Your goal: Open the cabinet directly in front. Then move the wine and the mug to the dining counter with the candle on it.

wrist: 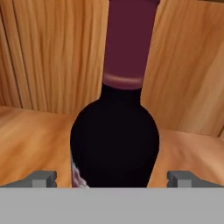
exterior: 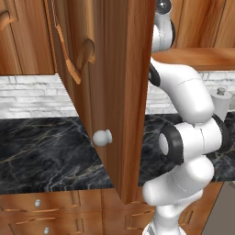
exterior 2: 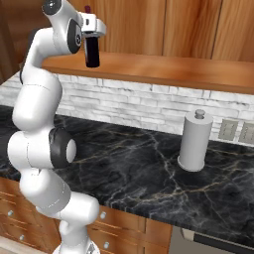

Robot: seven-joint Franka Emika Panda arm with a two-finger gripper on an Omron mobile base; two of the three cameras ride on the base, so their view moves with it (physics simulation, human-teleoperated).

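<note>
The wine (wrist: 114, 135), a dark bottle with a red foil neck, stands close in front of my hand on the wooden shelf (exterior 2: 163, 67) of the cabinet. My gripper (wrist: 112, 178) is open, one fingertip (wrist: 43, 178) on each side of the bottle's body with a small gap to the glass. From the right base view the gripper (exterior 2: 92, 35) is high at the shelf with the wine (exterior 2: 92, 52) upright at it. The cabinet door (exterior: 110, 92) hangs open toward me, its silver knob (exterior: 102, 137) low on it. The mug, the candle and the dining counter are out of view.
Under the cabinet runs a black marble counter (exterior 2: 149, 168) backed by white brick. A grey paper towel holder (exterior 2: 194, 141) stands on it at the right, near wall outlets (exterior 2: 228, 130). Drawer units (exterior: 36, 202) sit beneath. The open door covers the middle of the left base view.
</note>
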